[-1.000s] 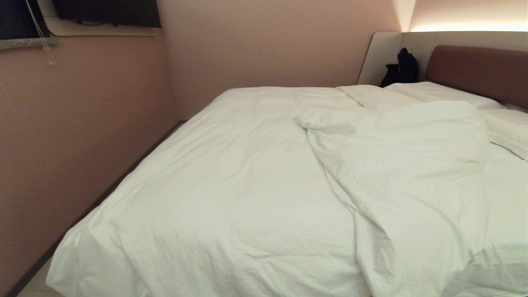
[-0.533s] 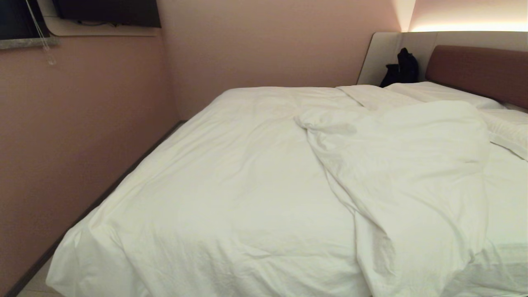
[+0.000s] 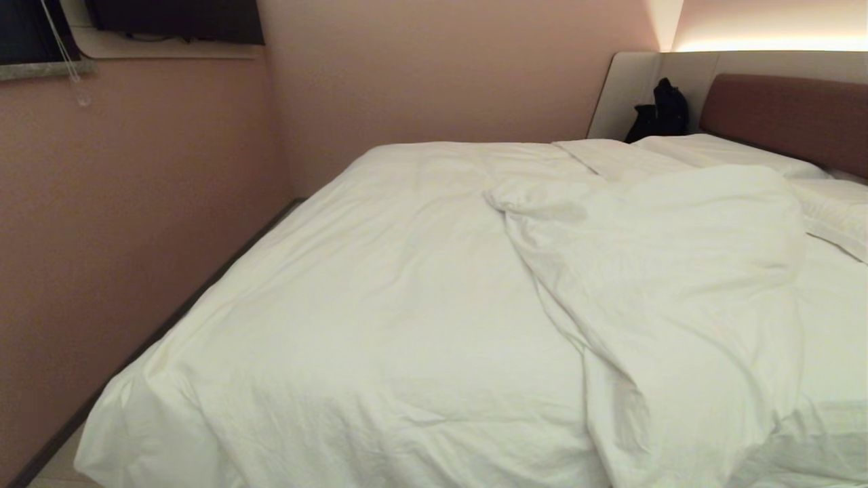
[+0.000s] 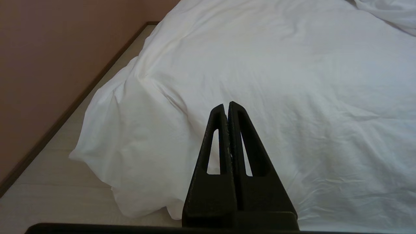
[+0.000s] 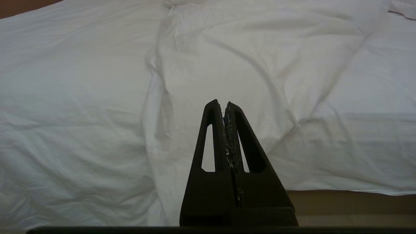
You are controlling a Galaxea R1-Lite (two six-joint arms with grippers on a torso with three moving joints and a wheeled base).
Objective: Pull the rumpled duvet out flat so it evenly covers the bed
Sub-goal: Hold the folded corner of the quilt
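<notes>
Duvet point(image 3: 420, 298): white, spread over the bed point(image 3: 786, 115), one side folded back on itself in a rumpled ridge point(image 3: 651, 271) toward the headboard end; only the head view shows the headboard, pillows point(image 3: 712, 152) and a dark object point(image 3: 661, 112) beside them. Left gripper point(image 4: 227, 105): jaws pressed together, empty, off the duvet's draped corner point(image 4: 130, 156), with a floor strip point(image 4: 48, 182) between that corner and the wall. Right gripper point(image 5: 223, 104): jaws together, empty, facing the fold, duvet hem point(image 5: 351, 188) beside it.

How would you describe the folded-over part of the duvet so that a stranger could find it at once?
Start at the reddish-brown headboard of the wide white bed. Below it, on the right half, the duvet is doubled back on itself into a thick, puffy heap. Unlike the flat spread to its left, it stands raised, with deep creases.
</notes>
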